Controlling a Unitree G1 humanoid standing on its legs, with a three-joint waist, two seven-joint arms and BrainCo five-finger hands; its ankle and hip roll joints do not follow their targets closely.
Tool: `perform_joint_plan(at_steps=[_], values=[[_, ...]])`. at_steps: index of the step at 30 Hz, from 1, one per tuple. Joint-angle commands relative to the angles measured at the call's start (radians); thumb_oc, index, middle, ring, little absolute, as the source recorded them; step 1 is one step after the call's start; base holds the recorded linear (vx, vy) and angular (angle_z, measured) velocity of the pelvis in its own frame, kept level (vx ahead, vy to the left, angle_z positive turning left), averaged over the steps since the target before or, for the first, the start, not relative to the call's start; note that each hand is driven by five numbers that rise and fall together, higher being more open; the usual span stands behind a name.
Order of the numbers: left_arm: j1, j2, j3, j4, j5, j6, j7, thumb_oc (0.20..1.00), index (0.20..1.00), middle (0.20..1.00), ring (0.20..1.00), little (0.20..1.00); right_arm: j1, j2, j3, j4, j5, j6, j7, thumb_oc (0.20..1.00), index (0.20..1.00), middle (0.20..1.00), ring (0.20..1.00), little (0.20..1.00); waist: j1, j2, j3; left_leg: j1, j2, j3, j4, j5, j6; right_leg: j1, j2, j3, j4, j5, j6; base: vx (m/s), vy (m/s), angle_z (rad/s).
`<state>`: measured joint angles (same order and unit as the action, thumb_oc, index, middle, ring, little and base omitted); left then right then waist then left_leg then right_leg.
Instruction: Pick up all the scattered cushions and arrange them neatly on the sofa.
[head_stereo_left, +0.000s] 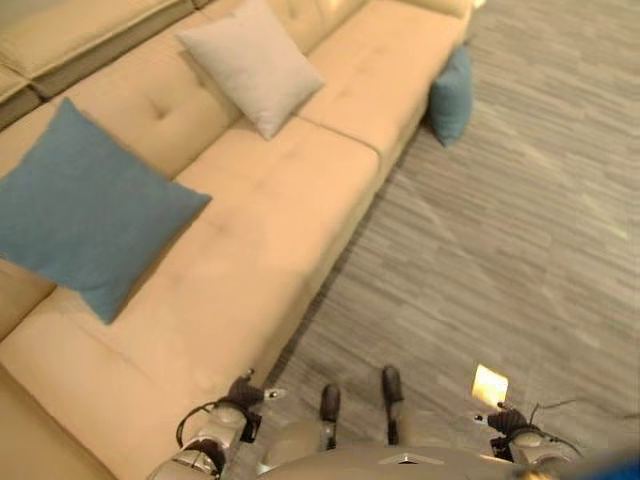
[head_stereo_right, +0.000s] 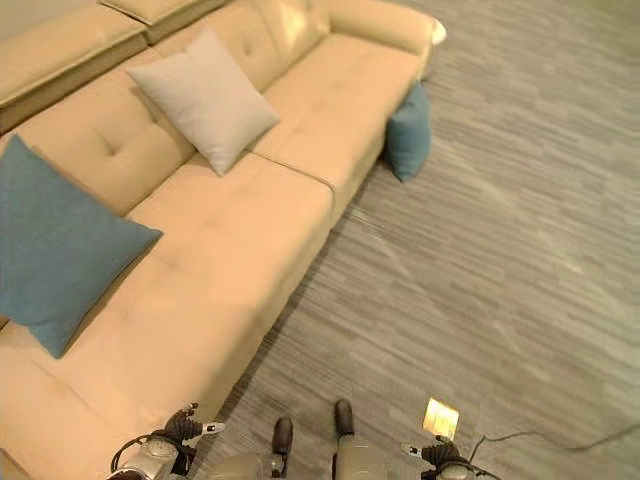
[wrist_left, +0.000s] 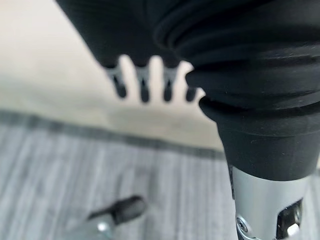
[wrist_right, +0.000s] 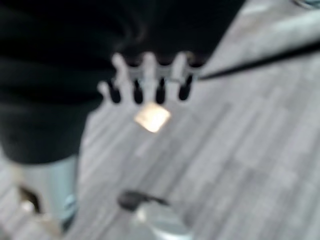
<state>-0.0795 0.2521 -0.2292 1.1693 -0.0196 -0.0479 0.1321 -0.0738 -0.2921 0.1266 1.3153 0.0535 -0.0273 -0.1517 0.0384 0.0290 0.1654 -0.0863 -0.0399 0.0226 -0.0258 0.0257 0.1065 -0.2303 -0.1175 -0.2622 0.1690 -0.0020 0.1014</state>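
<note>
Leaning against sofa (head_stereo_left: 300, 200) end: blue cushion (head_stereo_left: 452, 95)

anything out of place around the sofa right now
Yes: a small blue cushion sits on the grey floor, leaning against the far end of the beige sofa. The large blue cushion and pale grey cushion rest on it.
</note>
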Motion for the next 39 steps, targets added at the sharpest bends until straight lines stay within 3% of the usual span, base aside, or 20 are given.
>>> perform_joint_plan(at_steps=[1,2,8,11,13,14,15,17,23,26,28,29,30,32,33,35,36,37,39], values=[[-0.004,0.029,0.0,0.029,0.01,-0.009,0.012,1.0,1.0,1.0,1.0,1.0,0.004,-0.047,-0.002,0.0,-0.023,-0.012,-0.019,1.0,1.0,1.0,1.0,1.0,0.03,-0.041,-0.069,0.002,-0.022,-0.064,0.037,-0.037,-0.116,0.109,0.033,0.039,-0.075,0.008,0.046,-0.03,-0.041,-0.61],[-0.001,0.025,0.006,0.028,0.008,-0.007,0.009,1.0,1.0,1.0,1.0,1.0,0.007,-0.053,-0.007,0.005,-0.025,-0.008,-0.018,1.0,1.0,1.0,1.0,1.0,0.041,-0.044,-0.083,0.011,-0.013,-0.03,0.016,-0.036,-0.123,0.144,0.028,-0.015,-0.129,0.014,0.05,-0.01,-0.063,-0.62],[0.001,0.006,-0.004,0.03,0.017,0.0,-0.001,1.0,1.0,1.0,1.0,1.0,0.037,-0.057,-0.032,0.006,0.003,-0.009,-0.013,1.0,1.0,1.0,1.0,1.0,0.008,-0.041,-0.101,0.05,0.01,-0.028,-0.007,-0.031,-0.141,0.18,0.069,0.017,-0.206,0.02,0.036,0.05,-0.152,-0.26],[-0.01,-0.008,-0.017,0.034,0.018,0.003,-0.003,1.0,1.0,1.0,1.0,1.0,0.049,-0.063,-0.054,0.009,0.037,-0.016,-0.014,1.0,1.0,1.0,1.0,1.0,-0.018,-0.048,-0.077,0.021,0.03,-0.009,0.12,-0.068,-0.177,0.196,0.074,0.025,-0.2,0.008,0.023,-0.01,-0.233,0.05],[-0.013,-0.011,-0.019,0.037,0.018,0.003,-0.003,1.0,1.0,1.0,1.0,1.0,0.051,-0.063,-0.058,0.011,0.044,-0.016,-0.017,1.0,1.0,1.0,1.0,1.0,-0.022,-0.052,-0.07,0.004,0.034,-0.006,0.171,-0.08,-0.184,0.203,0.074,0.03,-0.198,0.002,0.019,0.01,-0.137,0.01],[-0.013,-0.015,-0.023,0.042,0.01,0.005,-0.001,1.0,1.0,1.0,1.0,1.0,0.055,-0.065,-0.061,0.014,0.053,-0.012,-0.018,1.0,1.0,1.0,1.0,1.0,-0.021,-0.061,-0.053,-0.034,0.038,-0.011,0.262,-0.065,-0.192,0.212,0.069,0.041,-0.185,-0.002,0.008,0.03,-0.154,-0.04],[-0.014,-0.015,-0.023,0.042,0.01,0.005,-0.001,1.0,1.0,1.0,1.0,1.0,0.055,-0.065,-0.061,0.014,0.053,-0.012,-0.018,1.0,1.0,1.0,1.0,1.0,-0.021,-0.061,-0.053,-0.037,0.038,-0.012,0.266,-0.066,-0.192,0.212,0.07,0.041,-0.185,-0.002,0.007,0.06,-0.136,-0.1],[-0.019,-0.02,-0.037,0.041,0.004,0.006,0.003,1.0,1.0,1.0,1.0,1.0,0.045,-0.068,-0.049,0.015,0.046,-0.008,-0.02,1.0,1.0,1.0,1.0,1.0,-0.003,-0.059,-0.048,-0.088,-0.025,-0.065,0.237,-0.067,-0.176,0.223,0.076,0.066,-0.191,-0.002,0.006,0.1,-0.088,-0.28],[-0.02,-0.023,-0.046,0.035,0.006,0.01,0.008,1.0,1.0,1.0,1.0,1.0,0.031,-0.07,-0.037,0.015,0.037,-0.01,-0.027,1.0,1.0,1.0,1.0,1.0,0.023,-0.038,-0.058,-0.148,-0.078,-0.068,0.115,0.035,-0.162,0.28,0.132,0.149,-0.211,-0.026,0.001,0.22,-0.054,-0.39],[-0.015,-0.018,-0.041,0.032,0.004,0.01,0.011,1.0,1.0,1.0,1.0,1.0,0.028,-0.069,-0.031,0.011,0.031,-0.009,-0.024,1.0,1.0,1.0,1.0,1.0,0.029,-0.031,-0.068,-0.116,-0.079,-0.079,0.115,0.018,-0.143,0.29,0.138,0.189,-0.161,-0.07,-0.007,0.34,0.043,-0.79],[-0.011,-0.02,-0.037,0.032,0.0,0.014,0.013,1.0,1.0,1.0,1.0,1.0,0.017,-0.064,-0.028,0.009,0.016,-0.006,-0.021,1.0,1.0,1.0,1.0,1.0,0.032,-0.026,-0.079,-0.073,-0.074,-0.075,0.101,-0.007,-0.113,0.269,0.122,0.196,-0.047,-0.086,0.02,0.33,0.081,-0.87],[-0.01,-0.017,-0.035,0.03,0.001,0.014,0.012,1.0,1.0,1.0,1.0,1.0,0.011,-0.065,-0.023,0.009,0.009,-0.005,-0.018,1.0,1.0,1.0,1.0,1.0,0.035,-0.026,-0.079,-0.054,-0.071,-0.073,0.094,-0.016,-0.103,0.242,0.114,0.204,0.01,-0.066,0.036,0.31,0.06,-0.74],[-0.017,-0.01,-0.044,0.017,0.001,0.014,0.013,1.0,1.0,1.0,1.0,1.0,-0.001,-0.063,-0.018,0.003,0.004,-0.007,-0.015,1.0,1.0,1.0,1.0,1.0,0.027,-0.024,-0.067,-0.017,-0.064,-0.074,0.078,-0.026,-0.084,0.167,0.1,0.202,0.152,0.01,0.076,0.22,0.035,-0.66],[-0.024,-0.004,-0.05,0.005,-0.001,0.014,0.016,1.0,1.0,1.0,1.0,1.0,-0.011,-0.063,-0.005,-0.002,-0.006,-0.007,-0.019,1.0,1.0,1.0,1.0,1.0,0.02,-0.017,-0.057,-0.002,-0.057,-0.081,0.072,-0.03,-0.077,0.126,0.094,0.19,0.229,0.024,0.08,0.19,0.027,-0.44],[-0.031,0.002,-0.059,-0.003,-0.003,0.012,0.019,1.0,1.0,1.0,1.0,1.0,-0.019,-0.063,-0.002,-0.013,-0.007,-0.009,-0.021,1.0,1.0,1.0,1.0,1.0,0.009,-0.003,-0.048,0.026,-0.04,-0.089,0.064,-0.043,-0.077,0.072,0.068,0.148,0.264,0.012,0.062,0.27,0.018,0.01],[-0.039,0.004,-0.057,-0.013,-0.008,0.007,0.023,1.0,1.0,1.0,1.0,1.0,-0.023,-0.063,0.004,-0.023,-0.009,-0.012,-0.022,1.0,1.0,1.0,1.0,1.0,0.007,0.004,-0.047,0.056,-0.028,-0.092,0.056,-0.067,-0.082,0.043,0.037,0.096,0.185,-0.019,0.034,0.32,-0.075,0.02],[-0.044,0.0,-0.061,-0.011,-0.009,0.005,0.022,1.0,1.0,1.0,1.0,1.0,-0.024,-0.061,0.01,-0.03,-0.006,-0.015,-0.023,1.0,1.0,1.0,1.0,1.0,-0.006,-0.003,-0.045,0.086,-0.031,-0.101,0.05,-0.09,-0.087,0.028,0.05,0.101,0.084,-0.004,0.028,0.38,-0.203,-0.3],[-0.047,0.0,-0.061,-0.006,-0.004,0.004,0.019,1.0,1.0,1.0,1.0,1.0,-0.024,-0.068,0.007,-0.028,-0.005,-0.011,-0.021,1.0,1.0,1.0,1.0,1.0,-0.01,-0.014,-0.047,0.105,-0.035,-0.102,0.045,-0.102,-0.092,0.0,0.032,0.08,-0.015,0.031,0.037,0.38,-0.214,-0.21],[-0.038,-0.005,-0.052,0.001,0.0,0.001,0.014,1.0,1.0,1.0,1.0,1.0,-0.024,-0.068,0.013,-0.029,-0.012,-0.011,-0.022,1.0,1.0,1.0,1.0,1.0,-0.017,-0.016,-0.044,0.137,-0.025,-0.106,0.04,-0.119,-0.105,0.013,0.028,0.069,-0.103,0.076,0.051,0.29,-0.184,0.02]])
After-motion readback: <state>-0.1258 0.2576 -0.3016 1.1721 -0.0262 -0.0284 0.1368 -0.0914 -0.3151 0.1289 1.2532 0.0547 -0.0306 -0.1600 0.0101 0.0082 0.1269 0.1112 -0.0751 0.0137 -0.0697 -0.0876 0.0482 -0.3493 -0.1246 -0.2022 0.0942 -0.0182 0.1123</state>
